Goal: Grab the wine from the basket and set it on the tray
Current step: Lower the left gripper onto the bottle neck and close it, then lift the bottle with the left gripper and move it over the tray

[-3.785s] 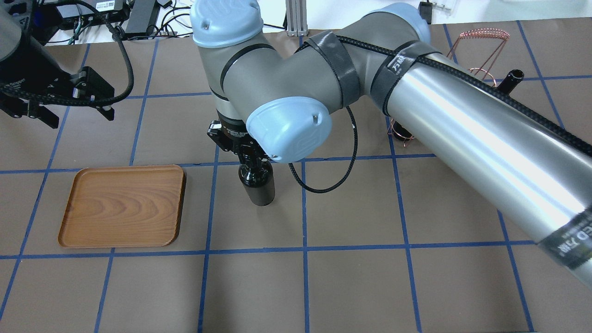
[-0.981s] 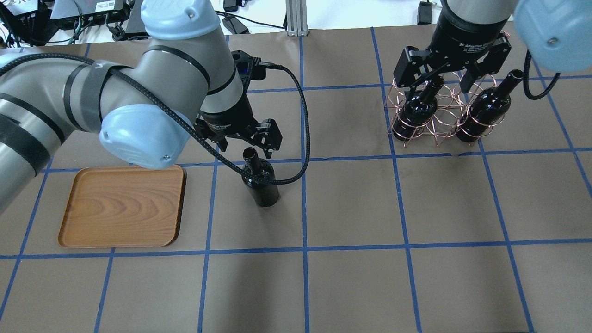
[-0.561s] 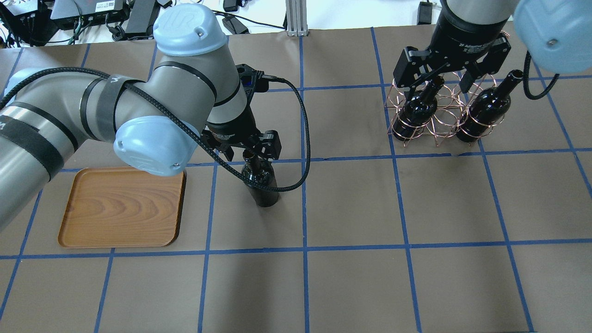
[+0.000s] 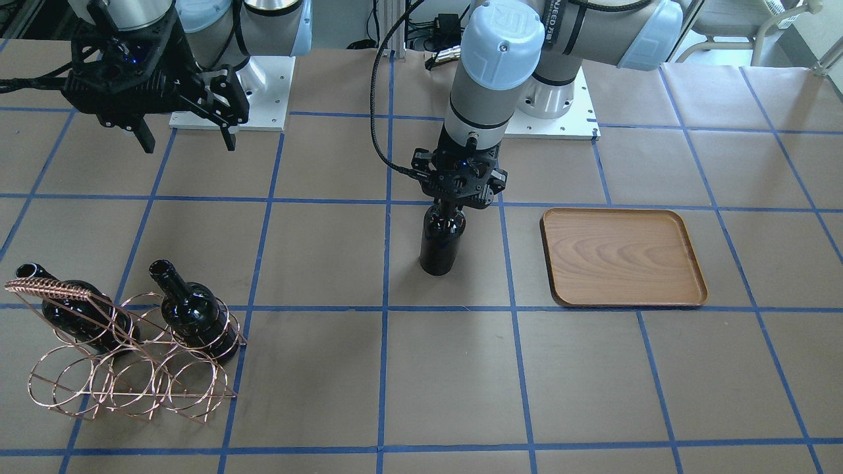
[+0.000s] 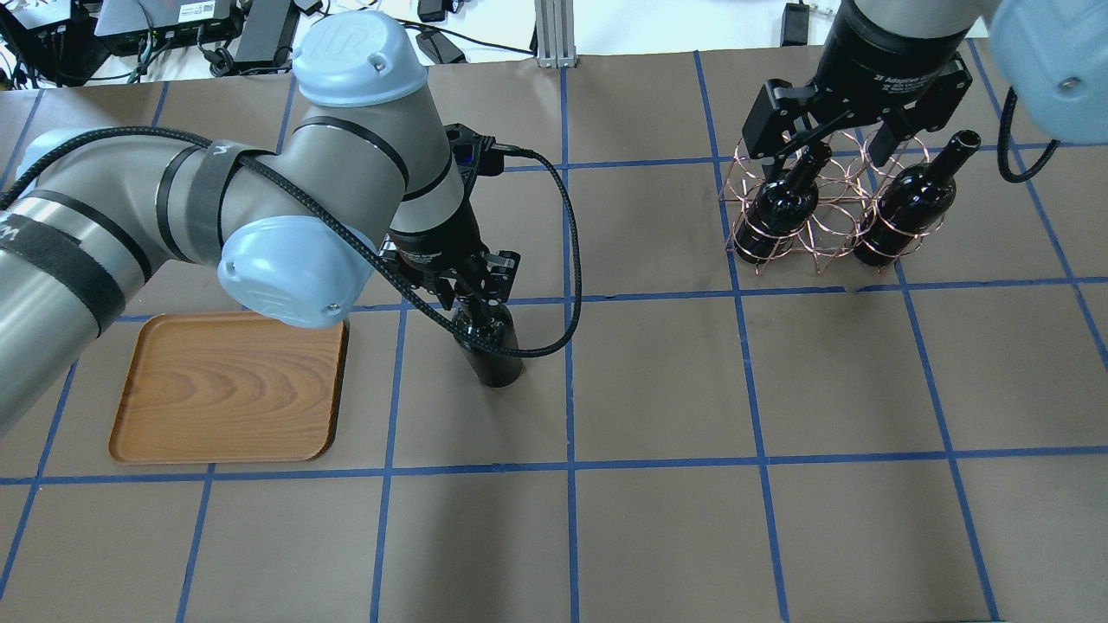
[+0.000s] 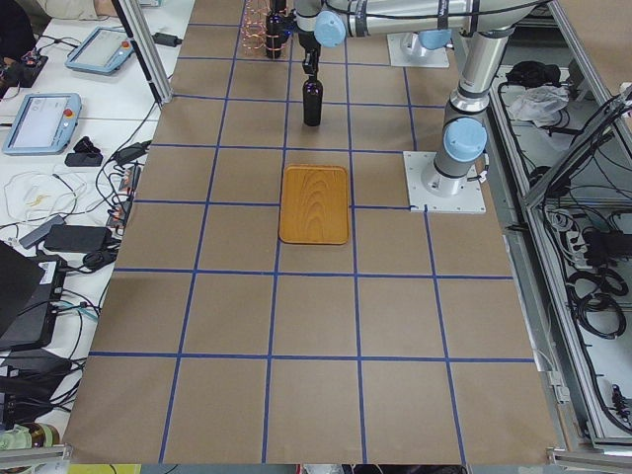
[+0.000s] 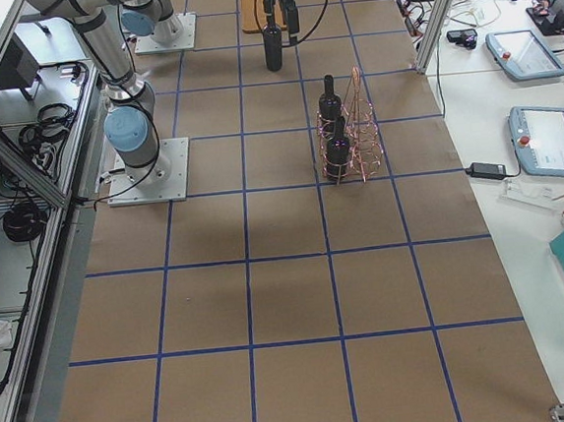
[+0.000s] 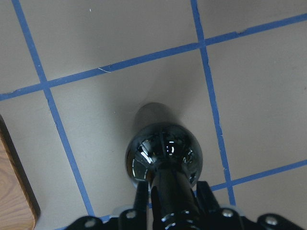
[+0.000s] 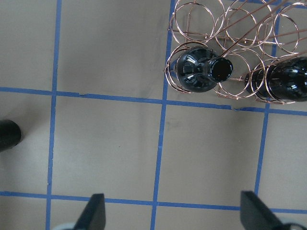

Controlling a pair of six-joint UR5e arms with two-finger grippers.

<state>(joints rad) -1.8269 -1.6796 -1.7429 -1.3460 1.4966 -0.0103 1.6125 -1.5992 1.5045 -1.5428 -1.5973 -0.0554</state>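
Bottle (image 5: 495, 355) upright on counter (image 5: 658, 389), out of rack (image 4: 99, 388); left gripper (image 5: 474, 294) grasps its neck, right gripper (image 5: 822, 160) released; tray (image 5: 225, 389) at 9 o'clock awaits.

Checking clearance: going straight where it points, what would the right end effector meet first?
Probably bare table paper beside the wire wine rack, not a bottle; depth is unclear.

Brown table (image 5: 658, 536) w/ blue tape grid (image 5: 571, 519) — 2 pendants (image 7: 550, 141) alongside.

Two wine bottles (image 9: 194, 72) in the basket (image 9: 225, 36) (pincer (image 9: 175, 213) spread wide)
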